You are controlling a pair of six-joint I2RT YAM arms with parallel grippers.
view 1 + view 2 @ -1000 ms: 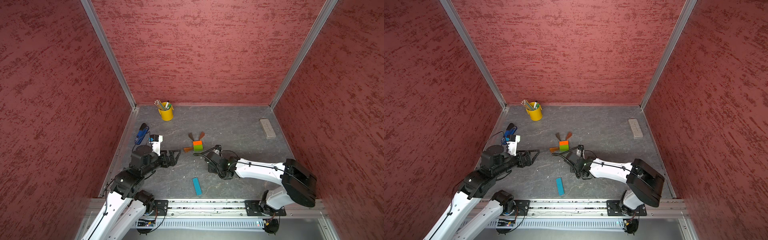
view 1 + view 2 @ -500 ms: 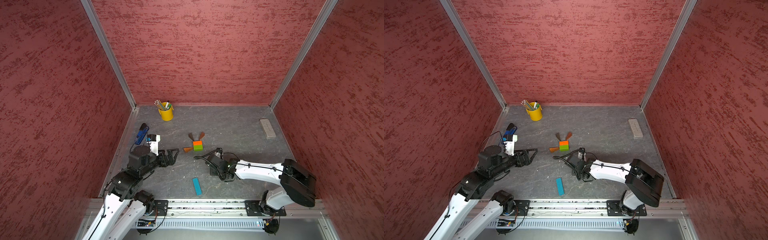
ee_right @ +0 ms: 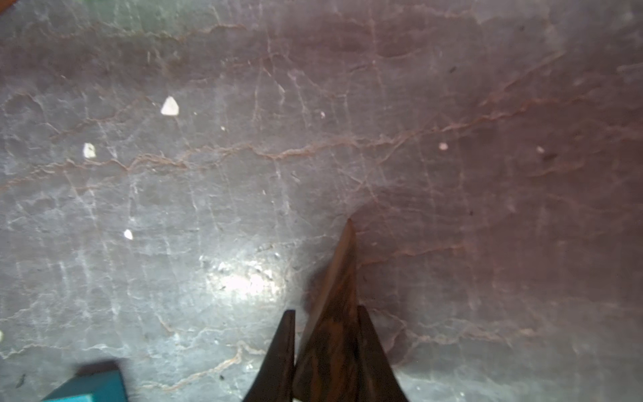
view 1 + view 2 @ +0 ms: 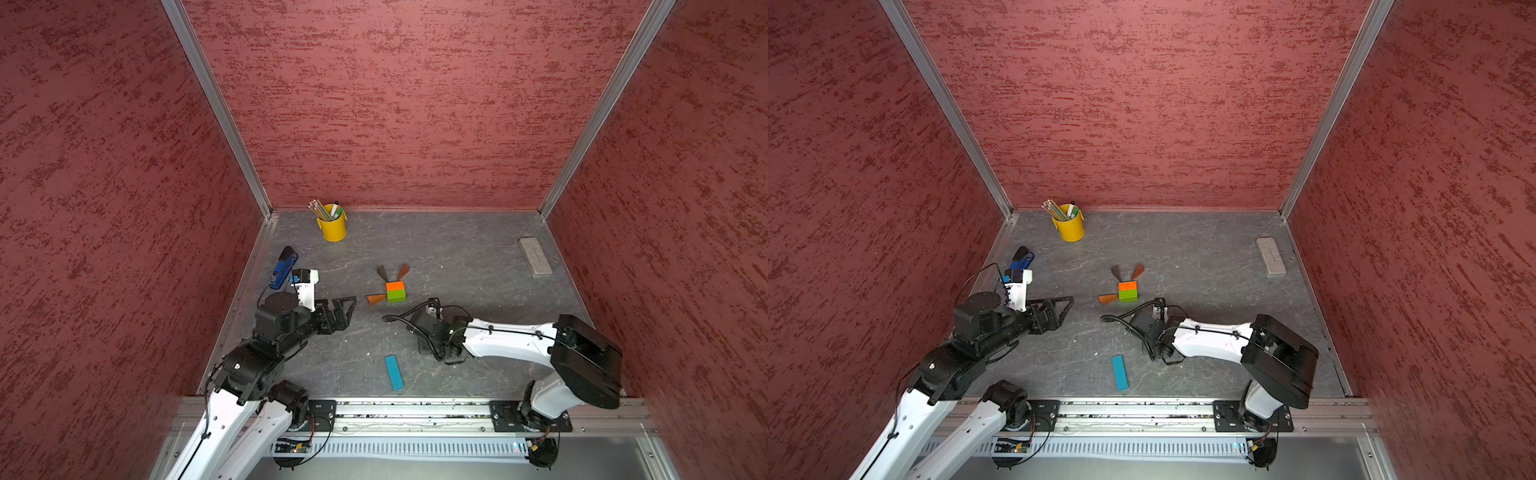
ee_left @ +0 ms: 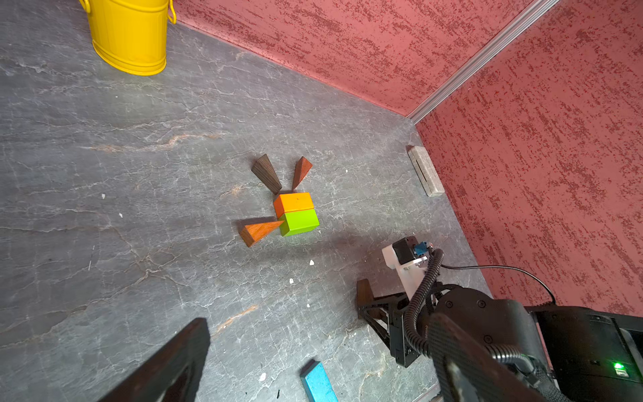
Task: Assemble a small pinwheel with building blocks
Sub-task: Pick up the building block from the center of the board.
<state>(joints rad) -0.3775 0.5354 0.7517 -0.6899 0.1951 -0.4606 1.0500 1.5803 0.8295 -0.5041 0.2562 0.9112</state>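
Right claw point(image 3: 325, 313) is pinching the fourth brown wedge point(image 3: 342, 275) between its tips, low over the grey counter point(image 4: 457, 257), between the half-built pinwheel and the counter's front edge. Whether the wedge is resting on the surface or hanging clear of it cannot be told. Near the middle of the counter, the orange block point(image 4: 395, 286) and green block point(image 4: 396, 295) are sitting side by side, touching, as the hub. A dark wedge point(image 4: 382, 272) and a reddish wedge point(image 4: 403, 271) are fanning out from the orange block toward the back edge. A lighter wedge point(image 4: 376, 299) is pointing at the green block from the left-edge side. The blue bar point(image 4: 393, 372) is lying apart near the front edge, not yet joined as the stem. The left claw point(image 4: 349, 311) is hovering spread and empty nearer the left edge. By appearances, the last blade and the stem are what is remaining.
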